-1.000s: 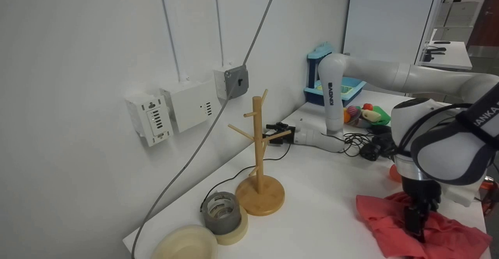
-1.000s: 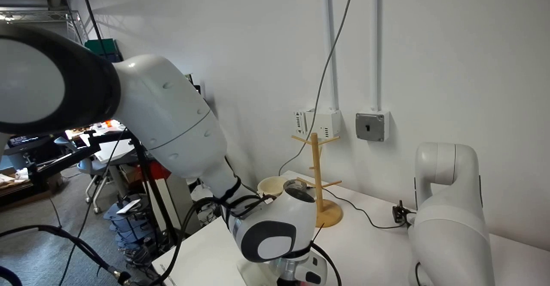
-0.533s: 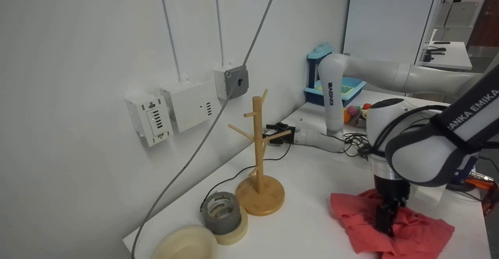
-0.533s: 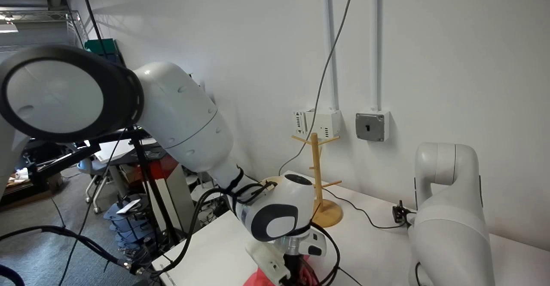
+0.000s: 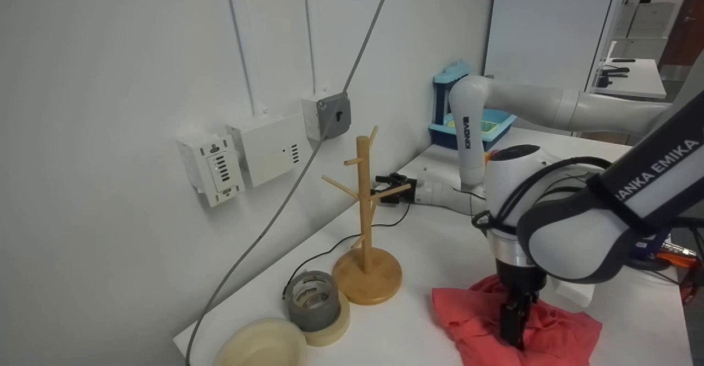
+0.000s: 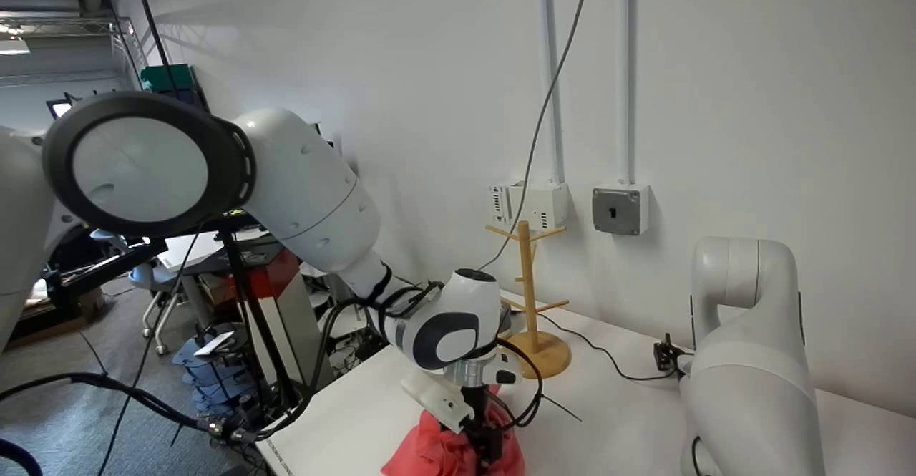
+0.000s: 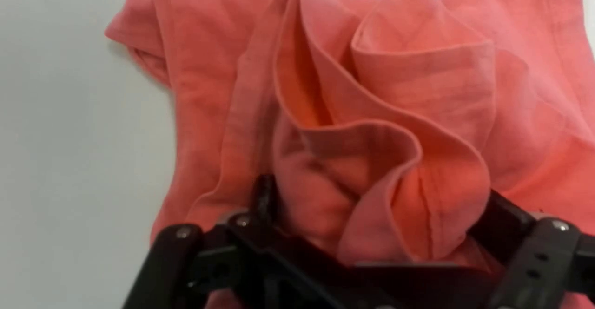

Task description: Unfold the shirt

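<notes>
The coral-red shirt [image 5: 467, 322] lies crumpled on the white table, its lower part cut off by the frame in both exterior views. Pointing down into its middle is my gripper [image 5: 512, 336], also visible in an exterior view beside red folds of the shirt [image 6: 429, 454]. The wrist view has the gripper [image 7: 379, 195] open, its black fingers [image 7: 499, 227] wide apart. Loose standing folds of the shirt [image 7: 372, 160] bulge up between them, and flatter cloth spreads beyond toward the top. Cloth covers part of the fingers, so how deep the tips reach is hidden.
A wooden peg stand [image 5: 367, 278] rises to one side of the shirt, with tape rolls [image 5: 313, 305] and a cream bowl [image 5: 263, 344] close by. A second arm [image 5: 440, 195] lies along the wall side. A black cable [image 6: 615, 365] runs over the table.
My gripper has travelled across the table toward the wooden stand, and the shirt has slid along with it, keeping roughly its crumpled shape. More of the shirt now shows in one exterior view.
</notes>
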### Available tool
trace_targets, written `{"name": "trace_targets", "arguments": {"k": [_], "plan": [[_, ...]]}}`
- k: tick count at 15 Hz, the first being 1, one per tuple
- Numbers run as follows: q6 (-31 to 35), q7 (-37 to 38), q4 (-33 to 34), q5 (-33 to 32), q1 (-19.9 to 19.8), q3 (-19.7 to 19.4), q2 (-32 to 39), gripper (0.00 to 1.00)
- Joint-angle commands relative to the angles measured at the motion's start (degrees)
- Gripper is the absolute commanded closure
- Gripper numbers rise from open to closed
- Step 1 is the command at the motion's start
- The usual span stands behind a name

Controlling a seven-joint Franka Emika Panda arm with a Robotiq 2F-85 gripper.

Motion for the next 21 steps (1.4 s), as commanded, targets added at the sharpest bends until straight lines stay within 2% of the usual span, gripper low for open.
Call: {"name": "trace_targets", "arguments": {"k": [1,9,14,17,21], "plan": [[-0.89,1.41,1.13,-3.32,2.70,-1.61,1.17,0.00],[-12.89,0.64,-2.26,-7.72,3.42,-1.46,-8.20,0.00],[-17.90,0.03,-4.77,-7.71,2.81,-0.53,-14.55,0.00],[-17.25,-0.05,-7.81,-7.14,2.31,-0.22,-18.08,0.00],[-13.80,-0.73,-10.47,-6.19,1.72,-0.03,-18.65,0.00]]}}
